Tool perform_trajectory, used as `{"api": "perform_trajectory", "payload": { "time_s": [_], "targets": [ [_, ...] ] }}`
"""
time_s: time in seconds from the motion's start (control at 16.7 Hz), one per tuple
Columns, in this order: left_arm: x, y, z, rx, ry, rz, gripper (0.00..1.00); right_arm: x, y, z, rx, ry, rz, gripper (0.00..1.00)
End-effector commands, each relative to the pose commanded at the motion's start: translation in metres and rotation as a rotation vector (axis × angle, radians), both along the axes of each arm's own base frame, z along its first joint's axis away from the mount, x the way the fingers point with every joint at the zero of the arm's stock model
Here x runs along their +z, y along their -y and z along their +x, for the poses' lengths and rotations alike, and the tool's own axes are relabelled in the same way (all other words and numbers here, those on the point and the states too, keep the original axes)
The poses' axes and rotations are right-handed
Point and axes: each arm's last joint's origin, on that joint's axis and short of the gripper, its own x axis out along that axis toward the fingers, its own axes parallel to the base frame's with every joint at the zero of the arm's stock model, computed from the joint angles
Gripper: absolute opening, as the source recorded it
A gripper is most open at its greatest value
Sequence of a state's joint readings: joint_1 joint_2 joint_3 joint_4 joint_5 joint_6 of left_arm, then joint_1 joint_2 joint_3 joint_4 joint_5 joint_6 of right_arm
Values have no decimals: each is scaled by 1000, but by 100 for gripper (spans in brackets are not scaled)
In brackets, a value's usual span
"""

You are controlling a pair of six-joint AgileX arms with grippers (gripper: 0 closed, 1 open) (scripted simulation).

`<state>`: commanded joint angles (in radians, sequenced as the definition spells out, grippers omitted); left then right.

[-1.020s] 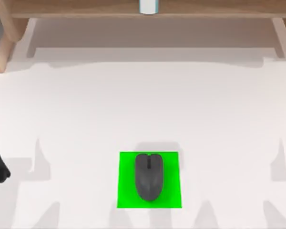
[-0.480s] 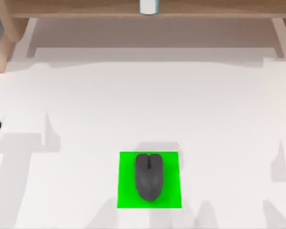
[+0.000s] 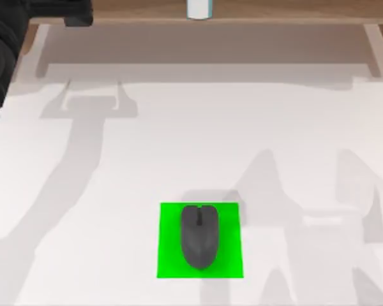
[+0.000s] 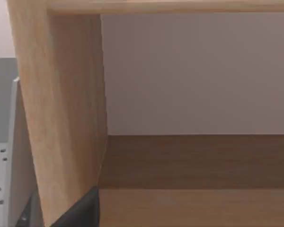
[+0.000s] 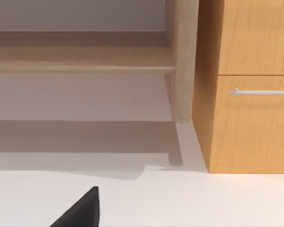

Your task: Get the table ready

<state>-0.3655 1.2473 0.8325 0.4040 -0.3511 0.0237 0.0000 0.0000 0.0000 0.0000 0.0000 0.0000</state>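
Note:
The white table (image 3: 179, 140) carries one bright green square (image 3: 169, 255) near its front middle. A dark grey computer mouse (image 3: 199, 236) lies on that square. My left arm reaches to the back left corner, with its gripper (image 3: 76, 13) at the edge of the wooden shelf unit (image 3: 274, 19). Its shadow on the table shows two prongs set well apart, so it stands open, holding nothing. In the left wrist view, one black fingertip (image 4: 80, 213) sits close to a wooden upright (image 4: 61, 118) of the shelf. A black part of my right gripper (image 5: 80, 210) hangs above the table (image 5: 189, 203).
A small white object (image 3: 198, 7) stands on the shelf at the back middle. A wooden drawer cabinet (image 5: 251, 127) with a metal handle (image 5: 262, 92) stands beside the shelf leg (image 5: 182, 71). Under the shelf top runs a low open bay (image 3: 204, 51).
My left arm has swung from the left edge of the table up to the back left corner, reaching the shelf. The mouse and the green square have not moved.

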Motion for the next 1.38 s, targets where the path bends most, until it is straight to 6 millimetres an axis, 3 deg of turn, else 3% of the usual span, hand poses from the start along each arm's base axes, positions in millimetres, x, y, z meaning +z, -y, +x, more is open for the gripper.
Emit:
{"api": "perform_trajectory", "payload": {
  "time_s": [0.18, 0.36, 0.54, 0.72, 0.9, 1.38],
  "targets": [
    [-11, 51, 54, -4, -6, 6, 100, 0, 0, 0, 0, 0, 0, 100],
    [-41, 105, 96, -8, -14, 11, 100, 0, 0, 0, 0, 0, 0, 100],
    [-71, 151, 120, -11, -2, 1, 100, 0, 0, 0, 0, 0, 0, 100],
    [-93, 182, 132, -12, 16, -16, 100, 0, 0, 0, 0, 0, 0, 100],
    [-101, 194, 135, -13, 26, -27, 100, 0, 0, 0, 0, 0, 0, 100],
    [-101, 194, 145, -14, 26, -27, 100, 0, 0, 0, 0, 0, 0, 100]
  ]
}}
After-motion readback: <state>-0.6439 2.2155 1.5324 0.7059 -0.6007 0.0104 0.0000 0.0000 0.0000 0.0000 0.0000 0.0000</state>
